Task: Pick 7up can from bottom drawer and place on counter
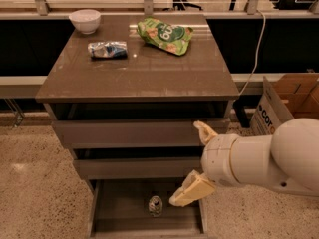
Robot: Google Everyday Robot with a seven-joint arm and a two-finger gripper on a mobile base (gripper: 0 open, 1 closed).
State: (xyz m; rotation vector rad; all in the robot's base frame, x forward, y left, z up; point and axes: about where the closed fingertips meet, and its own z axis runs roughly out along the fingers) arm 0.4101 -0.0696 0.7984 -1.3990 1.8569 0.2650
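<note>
Grey counter [144, 76], 7up can [155, 205] in bottom drawer [122, 213], gripper [196, 164] above, jaws apart

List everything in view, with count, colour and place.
bottom drawer: one, grey-brown, pulled open at the cabinet's foot.
7up can: one, silver with green, upright in the bottom drawer.
counter: one, glossy grey-brown, cabinet top.
bowl: one, white, counter's back left.
crushed can: one, silver-blue, lying on the counter near the bowl.
snack bag: one, green, counter's back middle.
upper drawers: two, grey-brown, under the counter.
cardboard box: one, brown, floor at right.
arm: one, white, lower right.
claw: one, cream, open, before the drawers' right side, above the can, not touching it.
</note>
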